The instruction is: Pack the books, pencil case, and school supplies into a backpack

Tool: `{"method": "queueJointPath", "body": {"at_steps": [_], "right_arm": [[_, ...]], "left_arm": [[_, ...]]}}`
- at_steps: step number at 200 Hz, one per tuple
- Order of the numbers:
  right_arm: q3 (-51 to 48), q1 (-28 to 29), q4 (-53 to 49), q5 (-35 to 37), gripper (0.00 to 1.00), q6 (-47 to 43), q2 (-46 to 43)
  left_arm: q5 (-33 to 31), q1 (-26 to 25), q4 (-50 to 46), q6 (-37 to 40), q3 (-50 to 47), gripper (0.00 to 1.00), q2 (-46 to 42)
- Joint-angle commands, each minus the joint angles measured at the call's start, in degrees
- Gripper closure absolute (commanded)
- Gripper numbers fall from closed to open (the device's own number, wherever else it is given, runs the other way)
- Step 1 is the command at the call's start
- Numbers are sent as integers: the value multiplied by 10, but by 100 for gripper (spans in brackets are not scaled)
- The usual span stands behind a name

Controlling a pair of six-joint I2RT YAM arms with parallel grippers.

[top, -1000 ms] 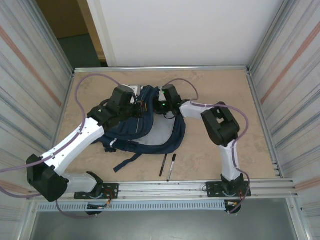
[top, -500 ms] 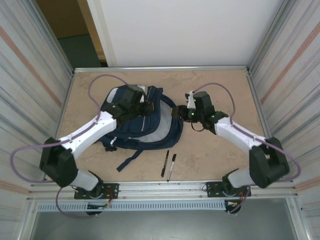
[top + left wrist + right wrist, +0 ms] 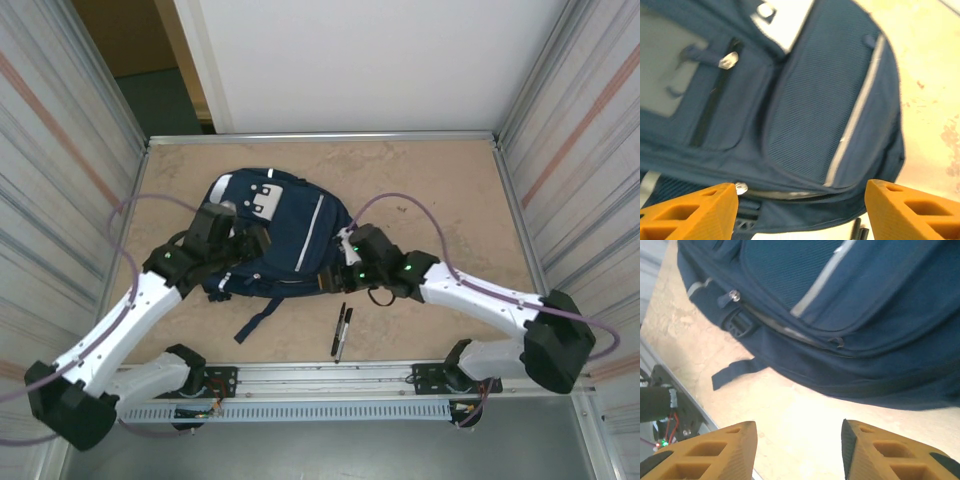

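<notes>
The backpack lies flat on the table, front side up, and its flap is folded shut, but the zipper is still undone. The left gripper hovers over its near-left part, fingers apart with nothing between them. The right gripper is at the bag's near-right edge, also apart and empty. The two pens lie side by side just beside the bag's near edge. Probably the bag must now be zipped closed: one gripper should pin the fabric while the other takes the zipper pull squarely and follows the seam. The table is free to the right and at the far side. The near side is tight because of the loose strap, the pens and the front rail.
</notes>
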Motion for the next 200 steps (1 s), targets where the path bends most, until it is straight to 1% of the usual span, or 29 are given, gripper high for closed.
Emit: {"method": "queueJointPath", "body": {"at_steps": [1, 19, 35, 58, 74, 88, 100, 114, 123, 137, 144, 150, 175, 190, 196, 200], "right_arm": [[20, 23, 44, 48, 52, 35, 46], [33, 27, 59, 42, 51, 60, 85], [51, 53, 60, 60, 50, 55, 114], [77, 73, 62, 60, 49, 62, 147], [81, 85, 68, 74, 49, 66, 156], [83, 91, 75, 84, 49, 57, 164], [98, 93, 63, 85, 49, 49, 174], [115, 96, 46, 92, 49, 38, 182], [118, 101, 45, 100, 49, 30, 183], [120, 103, 49, 102, 50, 27, 189], [125, 103, 48, 95, 55, 25, 193], [131, 103, 46, 88, 59, 24, 197], [131, 109, 69, 59, 68, 24, 207], [135, 113, 77, 55, 68, 25, 220], [145, 115, 68, 58, 67, 26, 227], [153, 117, 61, 62, 64, 26, 231]], "left_arm": [[33, 21, 4, -48, -39, 33, 16], [16, 21, -6, -73, -36, 33, 38], [-9, 23, -29, -94, -38, 32, 52], [-19, 32, -39, -123, -52, 32, 53], [-15, 53, -47, -127, -60, 33, 59], [0, 84, -39, -110, -68, 32, 72], [44, 123, -7, -76, -81, 32, 88], [89, 162, 15, -64, -89, 32, 115], [112, 170, 43, -49, -93, 32, 129], [120, 171, 68, -42, -94, 33, 146], [118, 171, 79, -43, -96, 35, 152], [115, 171, 89, -46, -100, 39, 156], [124, 171, 136, -57, -116, 69, 174], [120, 171, 125, -59, -113, 82, 177], [117, 171, 121, -63, -112, 88, 175], [116, 171, 118, -67, -113, 91, 172]]}}
